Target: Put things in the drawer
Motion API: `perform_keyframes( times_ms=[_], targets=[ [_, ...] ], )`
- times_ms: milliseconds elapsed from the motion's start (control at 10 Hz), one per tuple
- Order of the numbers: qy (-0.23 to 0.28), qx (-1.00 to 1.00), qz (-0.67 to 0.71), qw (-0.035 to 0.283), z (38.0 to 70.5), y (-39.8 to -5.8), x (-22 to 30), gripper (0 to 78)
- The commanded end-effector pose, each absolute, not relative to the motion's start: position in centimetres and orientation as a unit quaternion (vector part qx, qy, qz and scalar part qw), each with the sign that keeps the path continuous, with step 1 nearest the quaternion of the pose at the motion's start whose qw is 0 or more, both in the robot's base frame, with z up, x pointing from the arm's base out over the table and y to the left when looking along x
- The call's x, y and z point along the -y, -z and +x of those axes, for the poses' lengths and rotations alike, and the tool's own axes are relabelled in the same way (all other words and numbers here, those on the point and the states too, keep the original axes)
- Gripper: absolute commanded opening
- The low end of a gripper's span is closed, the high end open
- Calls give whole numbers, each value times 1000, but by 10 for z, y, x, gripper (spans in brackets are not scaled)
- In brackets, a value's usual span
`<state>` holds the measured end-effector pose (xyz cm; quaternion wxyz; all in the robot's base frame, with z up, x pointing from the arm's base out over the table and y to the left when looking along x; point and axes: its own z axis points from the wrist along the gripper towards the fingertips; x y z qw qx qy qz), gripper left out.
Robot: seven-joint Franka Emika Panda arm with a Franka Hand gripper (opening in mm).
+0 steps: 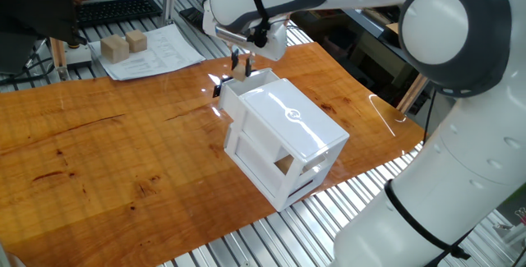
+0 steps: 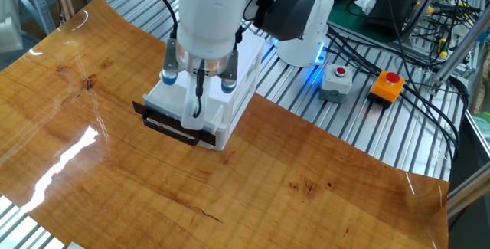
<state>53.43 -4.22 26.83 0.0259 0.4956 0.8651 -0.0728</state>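
On the wooden table [image 1: 99, 152], the gripper [image 1: 240, 64] hangs above the pulled-out drawer [image 2: 184, 120], pinching the small cube [image 1: 239, 69], release not yet done.

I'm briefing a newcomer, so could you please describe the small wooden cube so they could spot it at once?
Find the white cabinet mid-table; its drawer is pulled open at the far end. Above it, the gripper pinches a tiny tan cube, close in size to the smaller of the two pale blocks on the paper.

Bright, sharp frames (overhead glare streaks on table [image 2: 69, 153]).
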Motion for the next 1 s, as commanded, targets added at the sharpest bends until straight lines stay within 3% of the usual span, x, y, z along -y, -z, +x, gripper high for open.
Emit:
perform_keyframes(
  times_ms=[100,700,800,1000],
  targets=[
    [75,-857,510,31,528,-263,44,12],
    [89,-859,503,28,523,-260,44,12],
    [97,-860,501,30,523,-260,44,775],
    [97,-860,501,30,523,-260,44,775]
  ],
)
